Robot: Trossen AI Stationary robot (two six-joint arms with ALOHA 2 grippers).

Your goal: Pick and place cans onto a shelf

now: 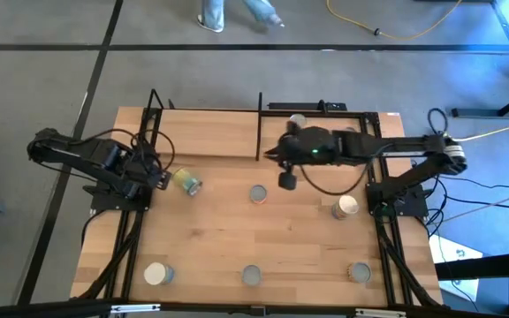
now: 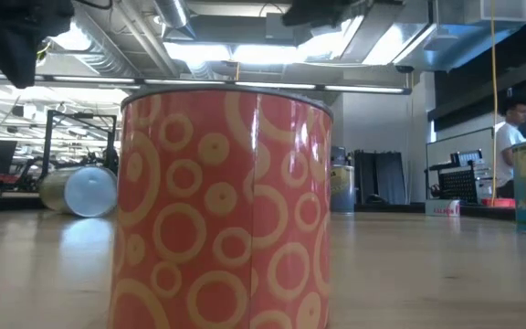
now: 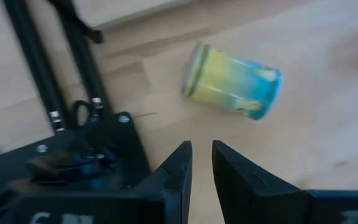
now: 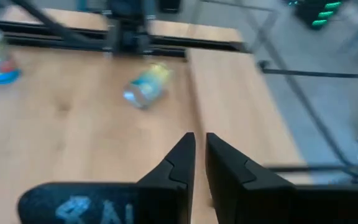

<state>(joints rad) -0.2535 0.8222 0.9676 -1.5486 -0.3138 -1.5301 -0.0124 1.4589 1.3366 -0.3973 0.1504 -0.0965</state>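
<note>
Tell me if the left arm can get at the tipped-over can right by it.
Probably yes. The yellow-blue can lies on its side on bare tabletop just ahead of the left gripper, nothing between them. The fingers stand nearly together and would need to open wider.

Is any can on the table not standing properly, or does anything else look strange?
Yes. One yellow and blue can lies on its side near the left hand, while the other cans, such as the centre can, stand upright.

bright ceiling lights (image 2: 217, 50) flood the low view and streak glare down the close orange can (image 2: 226, 210), while both wrist views are smeared with motion blur, the tipped can (image 3: 232, 87) soft-edged.
</note>
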